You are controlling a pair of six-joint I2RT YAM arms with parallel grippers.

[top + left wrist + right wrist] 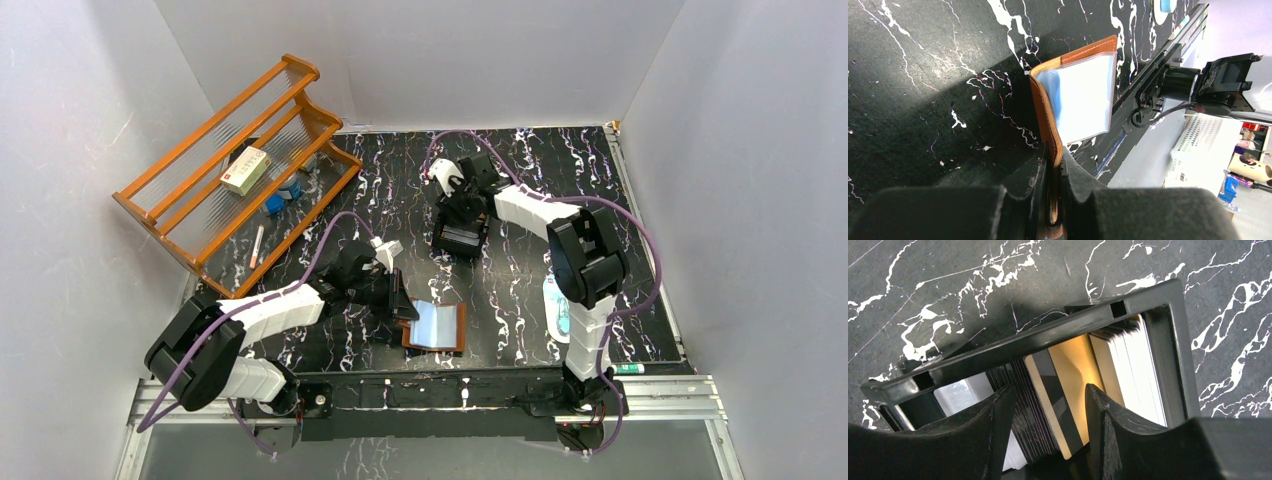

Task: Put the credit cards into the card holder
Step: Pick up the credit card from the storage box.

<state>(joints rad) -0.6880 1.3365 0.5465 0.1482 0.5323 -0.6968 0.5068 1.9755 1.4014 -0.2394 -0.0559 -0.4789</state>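
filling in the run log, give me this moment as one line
left gripper shut on brown leather card holder edge | right gripper open astride gold plastic credit card in black plastic tray | visible clear sleeve empty

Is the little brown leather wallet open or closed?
Open. The brown leather wallet is spread apart, its pale blue clear sleeves showing.
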